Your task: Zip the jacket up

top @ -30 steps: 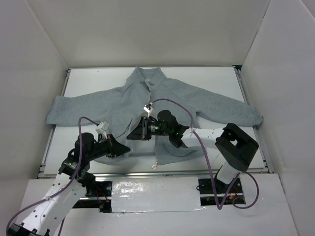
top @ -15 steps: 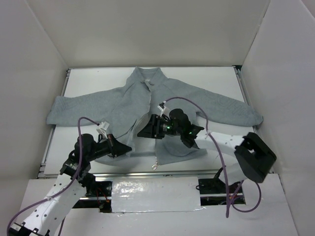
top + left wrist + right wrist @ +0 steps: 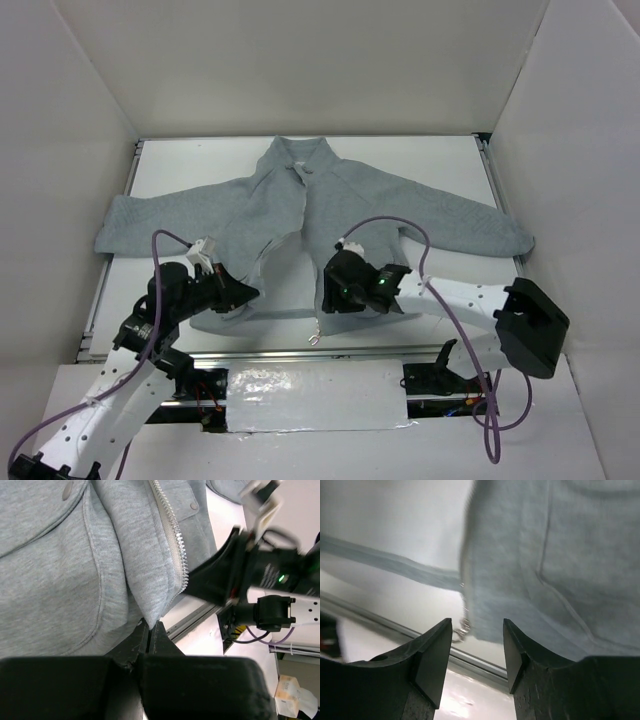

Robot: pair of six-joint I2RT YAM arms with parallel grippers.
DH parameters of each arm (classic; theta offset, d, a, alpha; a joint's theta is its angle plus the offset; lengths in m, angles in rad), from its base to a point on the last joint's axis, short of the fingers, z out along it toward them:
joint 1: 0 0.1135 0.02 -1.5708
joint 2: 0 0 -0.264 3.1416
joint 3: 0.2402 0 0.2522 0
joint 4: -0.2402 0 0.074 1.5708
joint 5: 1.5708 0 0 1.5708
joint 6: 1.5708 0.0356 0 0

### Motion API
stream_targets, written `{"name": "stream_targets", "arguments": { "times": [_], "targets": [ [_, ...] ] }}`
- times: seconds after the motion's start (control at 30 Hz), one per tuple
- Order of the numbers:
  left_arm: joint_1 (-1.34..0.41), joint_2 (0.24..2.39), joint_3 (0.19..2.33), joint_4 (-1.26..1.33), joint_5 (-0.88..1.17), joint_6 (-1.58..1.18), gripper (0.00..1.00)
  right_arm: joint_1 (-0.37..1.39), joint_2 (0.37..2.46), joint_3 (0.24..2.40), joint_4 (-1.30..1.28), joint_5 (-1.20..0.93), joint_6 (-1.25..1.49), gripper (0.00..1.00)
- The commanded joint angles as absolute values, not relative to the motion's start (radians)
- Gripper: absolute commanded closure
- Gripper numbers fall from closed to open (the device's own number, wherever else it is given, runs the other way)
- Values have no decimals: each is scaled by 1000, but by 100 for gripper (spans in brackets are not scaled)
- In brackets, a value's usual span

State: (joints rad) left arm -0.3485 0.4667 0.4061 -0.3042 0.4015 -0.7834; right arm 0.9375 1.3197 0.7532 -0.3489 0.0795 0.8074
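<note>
OK, fleece jacket (image 3: 350, 210) lies flat on the white counter (image 3: 440, 160), collar far, hem near, front open. On the left, the left end effector (image 3: 149, 630) is clenched on the left panel's near hem corner, beside the zipper teeth (image 3: 172, 545). The right end effector (image 3: 477, 655) is released, fingers spread, with the metal zipper pull (image 3: 462, 628) just ahead of the gap, at the right panel's hem.

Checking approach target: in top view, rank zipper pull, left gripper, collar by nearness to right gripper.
From the right gripper:
1. zipper pull, just below it in view.
2. left gripper, leftward, clamped on the jacket.
3. collar, far end, top of view.
</note>
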Motion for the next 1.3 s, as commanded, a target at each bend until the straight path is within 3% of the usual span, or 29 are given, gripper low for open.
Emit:
{"name": "stream_targets", "arguments": {
  "times": [0.0, 0.3, 0.6, 1.27],
  "targets": [
    [-351, 489, 456, -333, 391, -738, 100, 1035, 1377, 841, -557, 274, 842, 48],
    [-353, 485, 448, -324, 417, -730, 100, 1160, 1534, 966, -667, 379, 894, 53],
    [-354, 495, 440, -301, 439, -724, 100, 1164, 1574, 974, -638, 350, 890, 53],
    [-353, 495, 431, -284, 457, -721, 100, 1207, 1684, 982, -597, 305, 897, 49]
  ]
}}
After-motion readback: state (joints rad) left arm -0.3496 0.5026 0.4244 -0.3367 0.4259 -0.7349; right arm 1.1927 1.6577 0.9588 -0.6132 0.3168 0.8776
